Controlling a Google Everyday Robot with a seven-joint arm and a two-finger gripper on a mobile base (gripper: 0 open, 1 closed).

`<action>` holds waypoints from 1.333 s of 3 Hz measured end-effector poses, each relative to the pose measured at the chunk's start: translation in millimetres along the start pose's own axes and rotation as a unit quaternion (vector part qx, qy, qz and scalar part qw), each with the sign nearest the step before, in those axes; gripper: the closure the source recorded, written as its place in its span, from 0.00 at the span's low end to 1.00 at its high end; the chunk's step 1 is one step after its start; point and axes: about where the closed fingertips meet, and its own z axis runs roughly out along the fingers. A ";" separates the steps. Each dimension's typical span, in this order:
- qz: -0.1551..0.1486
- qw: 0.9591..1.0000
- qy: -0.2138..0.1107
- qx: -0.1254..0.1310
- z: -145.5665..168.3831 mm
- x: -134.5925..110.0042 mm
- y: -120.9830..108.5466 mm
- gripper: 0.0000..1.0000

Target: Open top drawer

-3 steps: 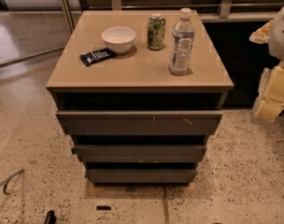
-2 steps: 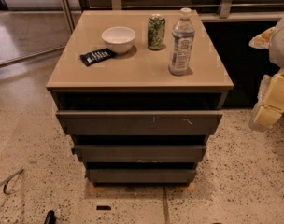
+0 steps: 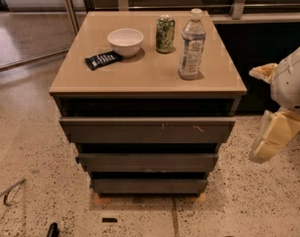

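Observation:
The top drawer (image 3: 120,130) is the widest of three dark grey-brown handle-less fronts on a small cabinet, with pale scratches right of centre. A dark gap runs between it and the tan cabinet top (image 3: 145,75). Two narrower drawer fronts (image 3: 147,161) sit stepped back below it. My gripper (image 3: 271,138), white with pale yellow parts, hangs at the right edge of the camera view. It is to the right of the cabinet above the top drawer's height, apart from it and holding nothing.
On the cabinet top stand a white bowl (image 3: 125,41), a green can (image 3: 165,33), a clear water bottle (image 3: 192,46) and a dark snack packet (image 3: 103,59). Speckled floor surrounds the cabinet. A dark counter wall (image 3: 268,43) stands behind at right.
My gripper has moved down and a little left, closer to the cabinet's right side. The drawers and the things on top have not moved.

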 end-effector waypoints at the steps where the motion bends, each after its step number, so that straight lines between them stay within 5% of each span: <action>1: -0.003 0.999 -0.021 -0.029 39.4 0.7 15.0 0.00; 2: -0.013 0.996 -0.029 -0.081 88.9 -4.5 38.3 0.00; 4: -0.020 0.997 -0.024 -0.072 102.3 -1.9 43.9 0.00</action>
